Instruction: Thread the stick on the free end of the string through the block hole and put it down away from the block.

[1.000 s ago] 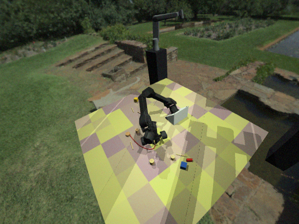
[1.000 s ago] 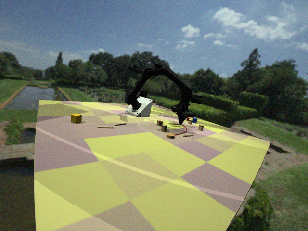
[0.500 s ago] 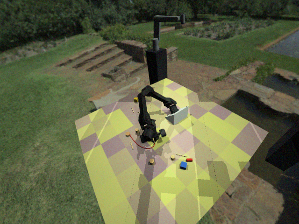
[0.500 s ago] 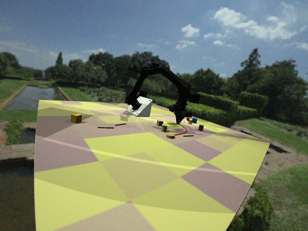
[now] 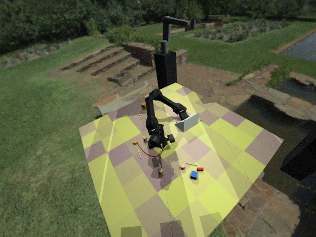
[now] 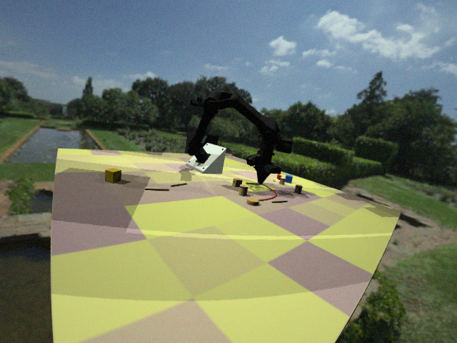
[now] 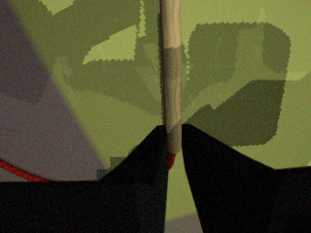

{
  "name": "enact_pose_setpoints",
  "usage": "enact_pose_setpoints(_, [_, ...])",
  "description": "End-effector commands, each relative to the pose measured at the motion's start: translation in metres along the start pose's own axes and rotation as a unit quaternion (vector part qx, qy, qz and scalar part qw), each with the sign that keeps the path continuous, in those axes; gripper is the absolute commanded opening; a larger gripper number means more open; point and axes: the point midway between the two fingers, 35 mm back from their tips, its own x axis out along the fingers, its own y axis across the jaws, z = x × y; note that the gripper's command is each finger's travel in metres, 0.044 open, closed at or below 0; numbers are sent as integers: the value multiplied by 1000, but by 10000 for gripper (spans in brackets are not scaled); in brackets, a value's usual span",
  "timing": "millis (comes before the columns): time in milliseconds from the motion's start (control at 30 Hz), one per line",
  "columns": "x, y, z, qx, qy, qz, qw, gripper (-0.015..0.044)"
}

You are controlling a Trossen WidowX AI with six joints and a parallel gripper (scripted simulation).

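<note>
My gripper (image 5: 162,147) (image 6: 260,182) (image 7: 173,133) is shut on the stick (image 7: 172,73) at its string end, low over the table. The stick also shows as a thin line in the exterior view (image 6: 252,183), pointing towards the block. The red string (image 5: 150,155) (image 6: 275,192) (image 7: 23,173) curves loosely from the round button (image 5: 135,141) (image 6: 253,201) to the gripper. The small wooden block (image 6: 236,182) stands left of the fingertips in the exterior view; the arm hides it in the top view. Its hole is too small to make out. I cannot tell the gap between stick and block.
Wooden cylinders (image 5: 144,138) (image 5: 160,171) (image 5: 182,166) stand around the gripper. Loose sticks (image 5: 138,154) (image 5: 191,164) (image 6: 156,189) lie about. A blue block (image 5: 193,175) and a red block (image 5: 200,169) lie together. A yellow cube (image 6: 113,175) and a white wedge (image 5: 189,123) stand farther off.
</note>
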Motion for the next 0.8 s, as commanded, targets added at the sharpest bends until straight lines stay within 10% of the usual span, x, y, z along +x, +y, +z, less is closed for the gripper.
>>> enact_pose_setpoints(0, [0, 0, 6, 0, 0, 2, 1000, 0])
enact_pose_setpoints(767, [1, -2, 32, -1, 0, 2, 1000, 0])
